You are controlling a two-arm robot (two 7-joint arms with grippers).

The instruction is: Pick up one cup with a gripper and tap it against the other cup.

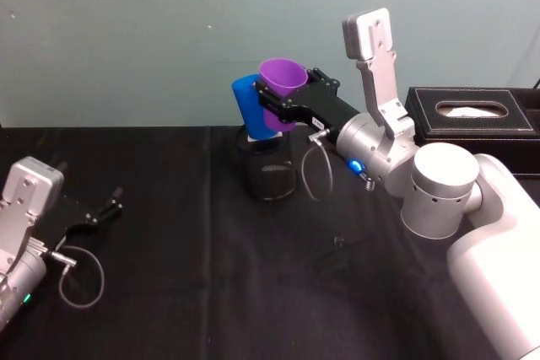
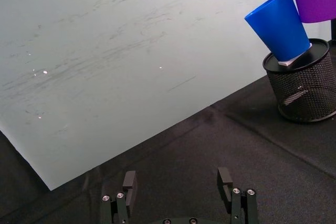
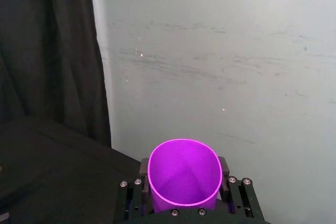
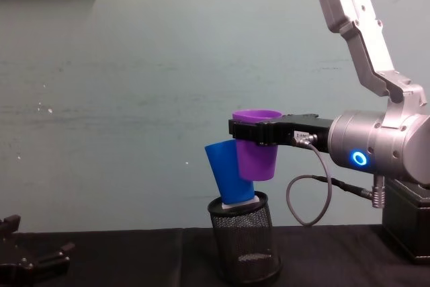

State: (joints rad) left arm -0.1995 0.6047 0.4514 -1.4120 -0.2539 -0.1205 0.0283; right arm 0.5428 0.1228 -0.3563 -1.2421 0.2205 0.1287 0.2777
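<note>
The left tool (image 2: pixel 177 182) sits low at the black counter's (image 1: pixel 169 208) left, fingers spread open. At centre, the blue tumbler (image 4: pixel 225 173) stands tilted on top of a black wire-mesh holder (image 4: pixel 245 247). The purple tumbler (image 4: pixel 256 152) hangs upright beside it, side meeting the blue rim, clamped in the right tool (image 4: pixel 255 131).

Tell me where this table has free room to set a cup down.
Free: the cloth between the left gripper and the mesh holder, and the strip in front of the holder. Crowded: the holder's top, where the blue cup leans and the right gripper holds the purple cup beside it; the tissue box fills the far right.
</note>
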